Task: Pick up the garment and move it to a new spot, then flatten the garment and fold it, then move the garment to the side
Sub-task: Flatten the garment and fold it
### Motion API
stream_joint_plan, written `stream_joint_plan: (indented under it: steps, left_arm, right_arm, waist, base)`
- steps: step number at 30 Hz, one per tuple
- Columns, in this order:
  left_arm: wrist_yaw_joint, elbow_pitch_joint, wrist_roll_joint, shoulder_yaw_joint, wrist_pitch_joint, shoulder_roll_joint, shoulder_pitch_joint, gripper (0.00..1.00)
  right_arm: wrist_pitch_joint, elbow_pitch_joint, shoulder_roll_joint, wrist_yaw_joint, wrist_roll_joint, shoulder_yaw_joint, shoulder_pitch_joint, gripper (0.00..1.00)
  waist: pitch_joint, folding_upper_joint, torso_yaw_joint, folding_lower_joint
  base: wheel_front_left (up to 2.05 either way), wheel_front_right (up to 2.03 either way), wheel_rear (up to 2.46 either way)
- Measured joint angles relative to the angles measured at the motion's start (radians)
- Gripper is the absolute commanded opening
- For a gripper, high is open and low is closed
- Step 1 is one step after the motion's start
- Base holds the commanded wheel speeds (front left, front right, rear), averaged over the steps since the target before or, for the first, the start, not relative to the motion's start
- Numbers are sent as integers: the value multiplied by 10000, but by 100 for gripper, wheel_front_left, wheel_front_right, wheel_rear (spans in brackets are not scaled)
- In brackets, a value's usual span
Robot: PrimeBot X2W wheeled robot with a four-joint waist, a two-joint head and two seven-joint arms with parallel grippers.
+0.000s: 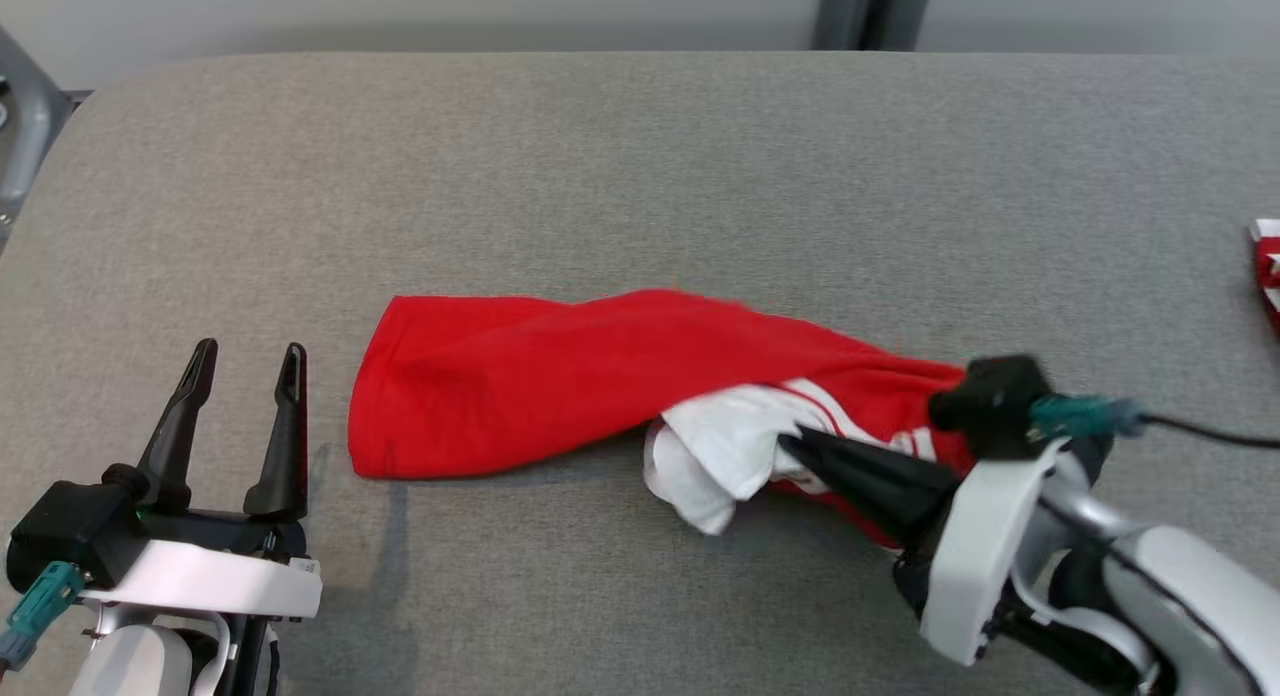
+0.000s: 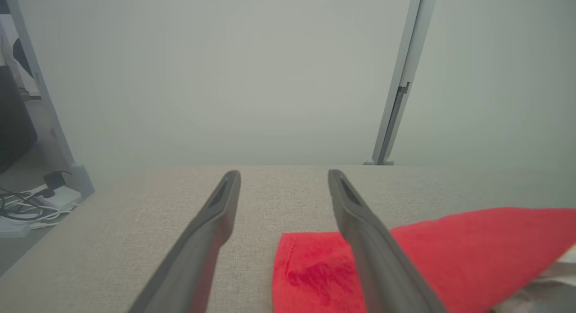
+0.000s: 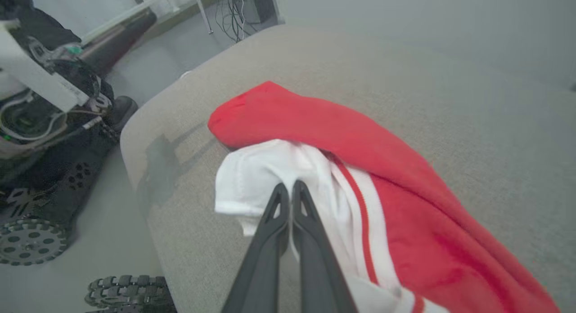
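While the crumpled red-and-white fabric garment [image 1: 560, 376] lies near the middle of the grey cloth-covered table [image 1: 640, 156], step one, the pickup, looks in hand. Long axis runs left-right, red end pointing left, bunched white part at right. Right gripper [image 1: 790, 438] fingers pinched fully together on that white fold. Left gripper [image 1: 249, 348] spread wide, empty, just left of the red end. Next likely: open right gripper, release the white fold.

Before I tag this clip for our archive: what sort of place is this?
Probably a robotics lab or test room: a grey fabric-covered table holding a red and white garment, plain partition walls with a metal post, and loose cables on the floor.
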Motion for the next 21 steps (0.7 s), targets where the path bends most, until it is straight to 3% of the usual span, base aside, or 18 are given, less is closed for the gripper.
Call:
stream_joint_plan:
  steps: [4, 9, 14, 21]
  left_arm:
    - [-42, -10, 111, 92, 0, -40, 16, 100]
    - [-123, -10, 203, 173, 0, -98, 19, 100]
    - [-205, 13, 226, 171, 0, -196, -22, 100]
    - [-291, 113, 230, 113, 0, -293, -273, 100]
  right_arm:
    - [548, -1241, 35, -2, 989, -1262, 190, 0]
    - [1279, -2096, 953, -2, 2566, -3586, 806, 0]
    - [1939, -752, 1586, -2, 3289, -5578, 1401, 0]
    - [1705, 1799, 1910, -2, 2554, -6646, 1105, 0]
  waist:
    - [-49, 0, -268, 0]
    - [-61, 0, -411, 0]
    - [44, 0, -379, 0]
    - [426, 0, -330, 0]
  base:
    - [0, 0, 0]
    - [0, 0, 0]
    - [0, 0, 0]
    - [0, 0, 0]
